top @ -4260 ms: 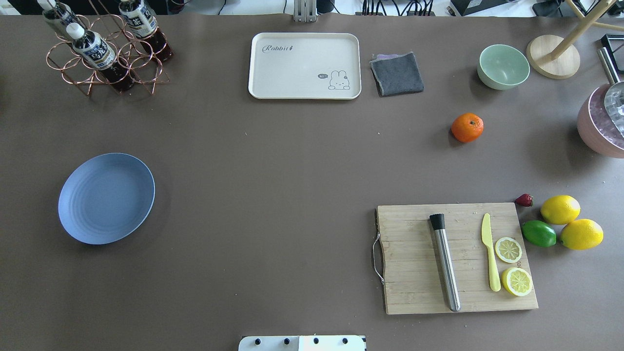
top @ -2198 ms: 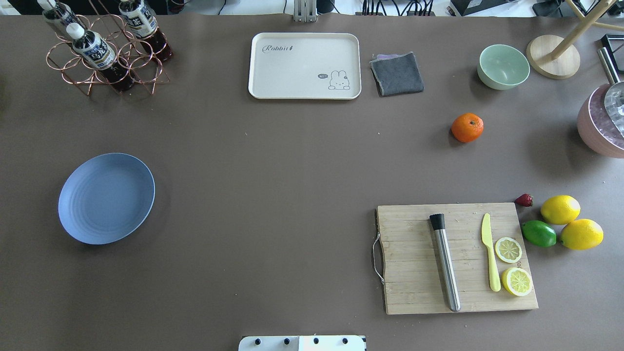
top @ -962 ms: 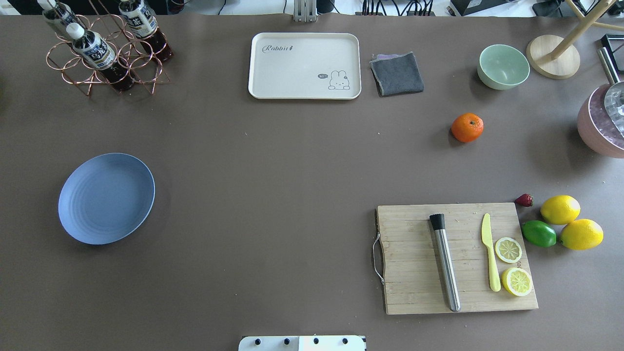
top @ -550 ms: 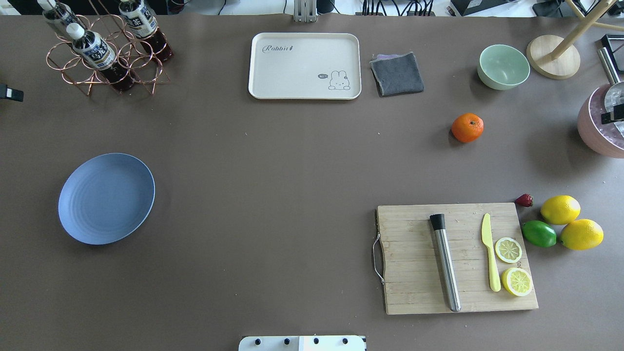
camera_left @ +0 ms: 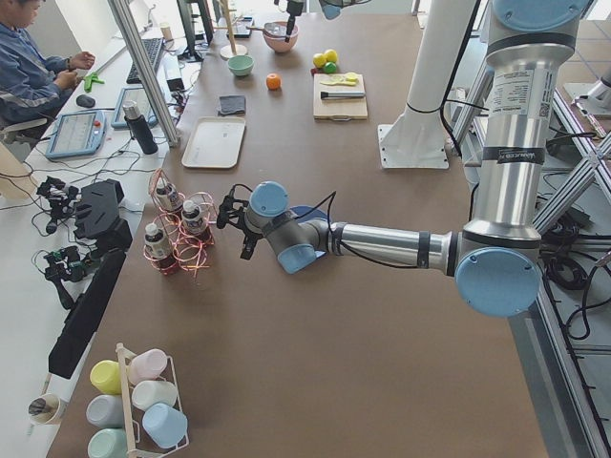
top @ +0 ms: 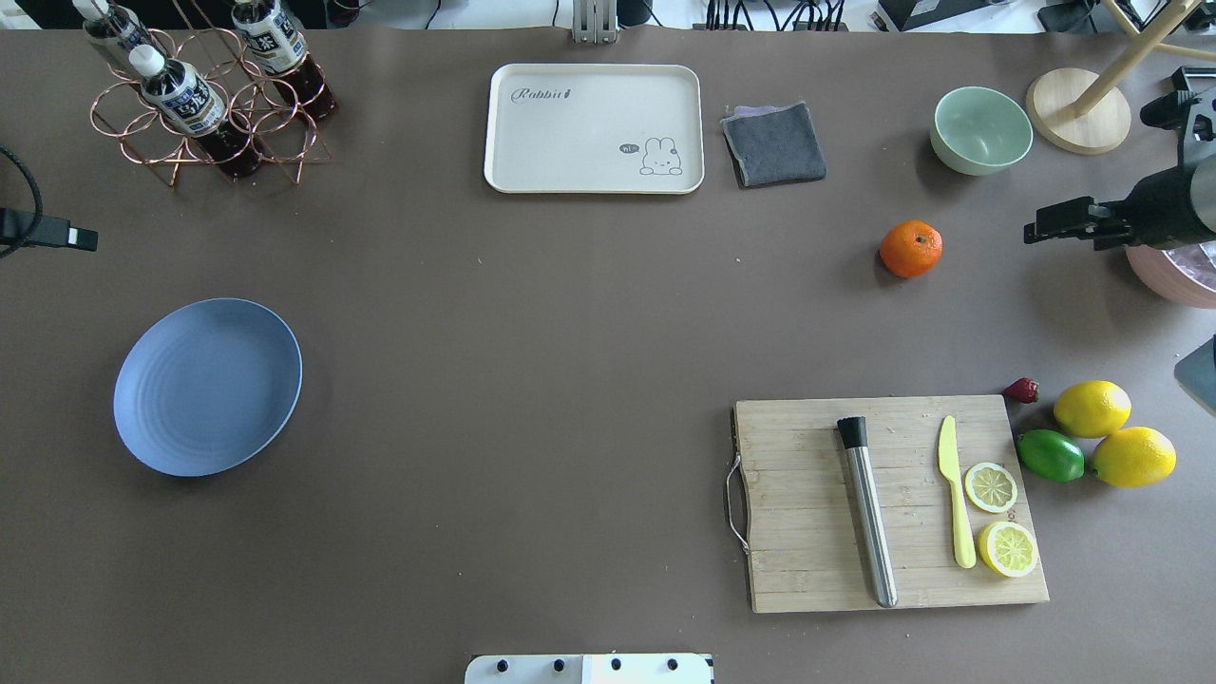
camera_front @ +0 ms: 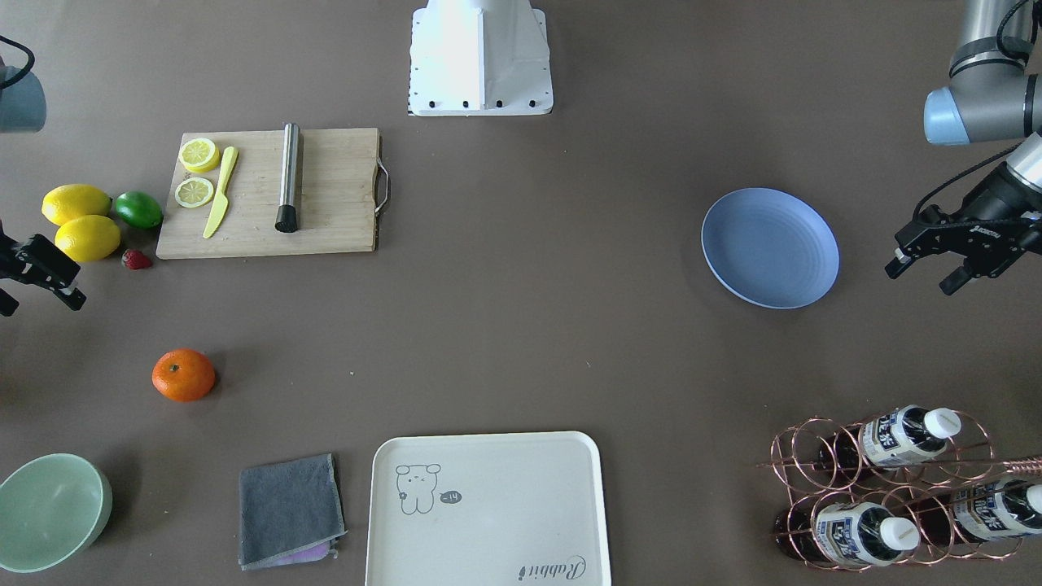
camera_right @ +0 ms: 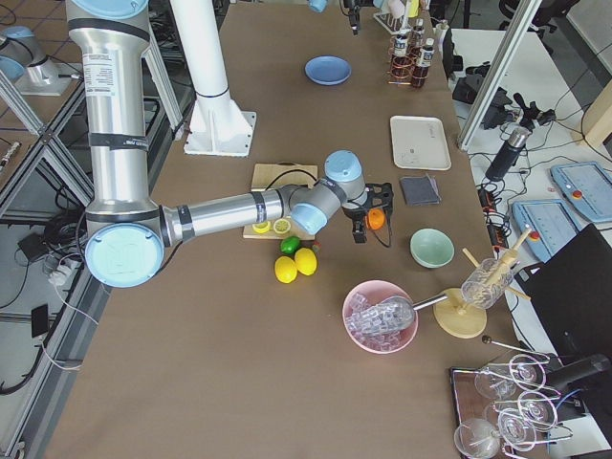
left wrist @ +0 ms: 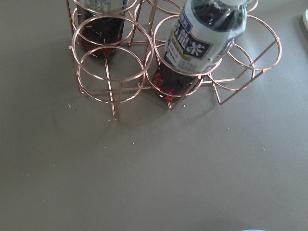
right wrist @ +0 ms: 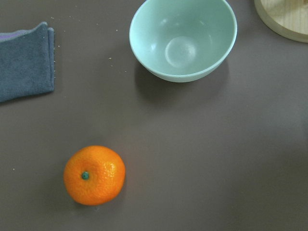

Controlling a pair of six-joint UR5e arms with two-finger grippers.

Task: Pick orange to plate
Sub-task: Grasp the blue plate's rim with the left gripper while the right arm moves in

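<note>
The orange (top: 910, 248) lies on the brown table at the right rear, also seen as the orange (right wrist: 94, 175) low and left in the right wrist view. The pale blue plate (top: 207, 386) sits far off at the left, holding nothing. My right gripper (top: 1034, 231) hovers to the right of the orange, apart from it. In the front view this right gripper (camera_front: 41, 306) stands open with nothing in it. My left gripper (camera_front: 921, 277) is open too, off the plate's (camera_front: 770, 247) outer side, near the bottle rack.
A mint bowl (top: 980, 129), grey cloth (top: 774, 143) and cream tray (top: 594, 127) line the far side. The cutting board (top: 807, 570) carries a muddler, knife and lemon slices. Lemons (top: 1092, 408), a lime (top: 1050, 455), a pink bowl (top: 1173, 280) and a copper bottle rack (top: 204, 109) stand nearby.
Both arms have come in from the table's sides: the right gripper toward the orange, the left one inward near the bottle rack. Orange and plate have not moved.
</note>
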